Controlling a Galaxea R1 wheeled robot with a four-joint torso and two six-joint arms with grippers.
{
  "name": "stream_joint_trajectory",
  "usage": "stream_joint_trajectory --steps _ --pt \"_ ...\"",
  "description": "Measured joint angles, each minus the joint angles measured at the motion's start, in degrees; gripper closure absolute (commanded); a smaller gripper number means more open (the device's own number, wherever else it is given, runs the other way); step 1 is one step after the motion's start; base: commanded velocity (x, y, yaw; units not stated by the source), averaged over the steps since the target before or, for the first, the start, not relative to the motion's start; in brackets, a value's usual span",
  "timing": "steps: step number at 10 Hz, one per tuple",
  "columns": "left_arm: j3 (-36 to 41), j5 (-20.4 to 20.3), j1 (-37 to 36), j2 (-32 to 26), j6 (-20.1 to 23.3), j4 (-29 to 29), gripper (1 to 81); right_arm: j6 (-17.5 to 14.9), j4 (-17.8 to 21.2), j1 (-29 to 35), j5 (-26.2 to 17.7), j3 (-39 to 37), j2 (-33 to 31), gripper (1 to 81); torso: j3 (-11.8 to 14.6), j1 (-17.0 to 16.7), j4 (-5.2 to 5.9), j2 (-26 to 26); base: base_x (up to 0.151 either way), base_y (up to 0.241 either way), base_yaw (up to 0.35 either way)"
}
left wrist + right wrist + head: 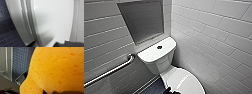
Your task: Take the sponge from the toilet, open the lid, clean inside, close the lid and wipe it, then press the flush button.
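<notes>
The white toilet (159, 63) stands in the corner with its lid (187, 81) down over the bowl. The dark round flush button (159, 47) sits in the middle of the tank top. My left gripper (170, 90) is at the lid's front left edge. In the left wrist view it (45, 44) stands open, its dark fingertips (33, 43) on either side of the rim of the lid (52, 18). The orange sponge (56, 68) looms large in the right wrist view, with my right gripper (43, 85) shut on it.
A metal grab bar (111, 71) runs along the tiled wall on the left. A grey recessed panel (142, 20) sits above the tank. White tiled wall (214, 37) closes the right side. Dark blue floor tiles (6, 31) lie left of the bowl.
</notes>
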Motion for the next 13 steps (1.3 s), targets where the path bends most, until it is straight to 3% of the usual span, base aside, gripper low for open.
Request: stream_joint_trajectory --steps 6,8,13 --pt "-4.7 0.5 0.2 2.9 -0.8 0.0 1.0 0.0 0.0 0.5 0.0 0.0 -0.1 81.1 0.0 0.0 0.00 0.0 0.000 0.000 0.000" --pt "-5.2 -1.3 0.9 3.3 -0.8 0.0 1.0 0.0 0.0 0.5 0.0 0.2 -0.3 81.1 0.0 0.0 0.00 0.0 0.000 0.000 0.000" --pt "0.8 -3.5 2.9 0.8 -0.6 0.0 1.0 0.2 0.0 0.5 0.0 0.3 -0.3 81.1 0.0 0.0 0.00 0.0 0.000 0.000 0.000"
